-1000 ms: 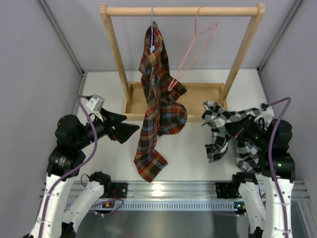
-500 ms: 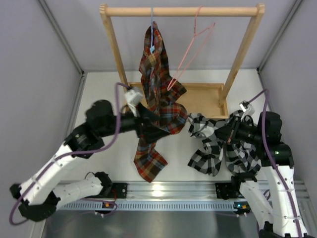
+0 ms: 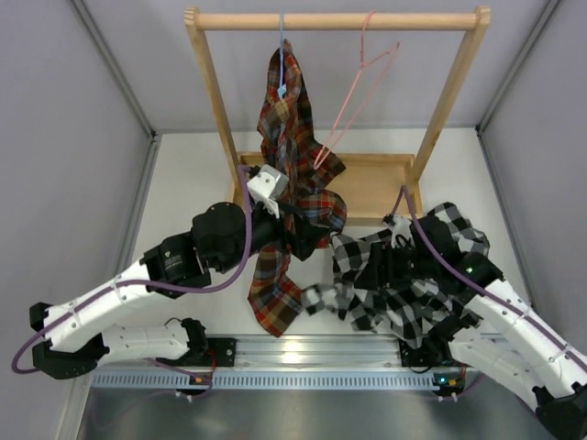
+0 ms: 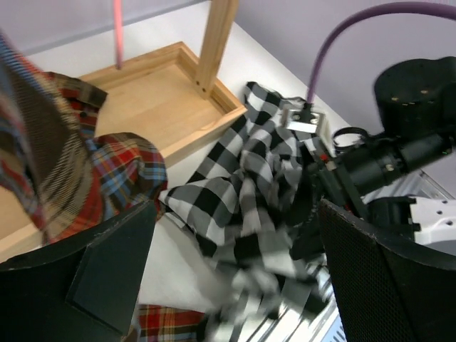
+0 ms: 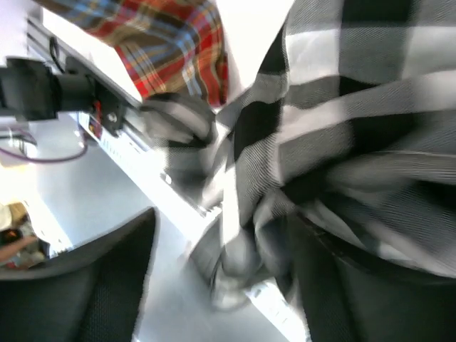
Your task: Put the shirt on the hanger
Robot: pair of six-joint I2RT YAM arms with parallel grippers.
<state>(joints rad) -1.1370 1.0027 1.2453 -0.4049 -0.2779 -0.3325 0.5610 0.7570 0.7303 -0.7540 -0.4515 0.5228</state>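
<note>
- The left gripper (image 4: 235, 214) is spread as wide as it goes, with nothing in it. In the top view it's pushed right up against the lower part of the red tartan shirt (image 3: 293, 119) hanging off the wooden rack (image 3: 339, 20).
- The right gripper (image 5: 221, 228) has its jaws apart too. Check fabric bunches in the gap and lies against one finger, but there's bare space beside it, so it doesn't look pinched. Pretty blurry view though.
- The shirt (image 3: 353, 275) is a crumpled bundle lying beneath the right arm's wrist end, on the front right of the table (image 3: 193, 183). It sits in front of the rack's tray (image 3: 376, 174) and just beside the tartan's tail.
- The hanger (image 4: 117, 32) hangs tilted by its hook from the rack's top rail, right of the tartan and well apart from the shirt. So the shirt isn't on it yet.
</note>
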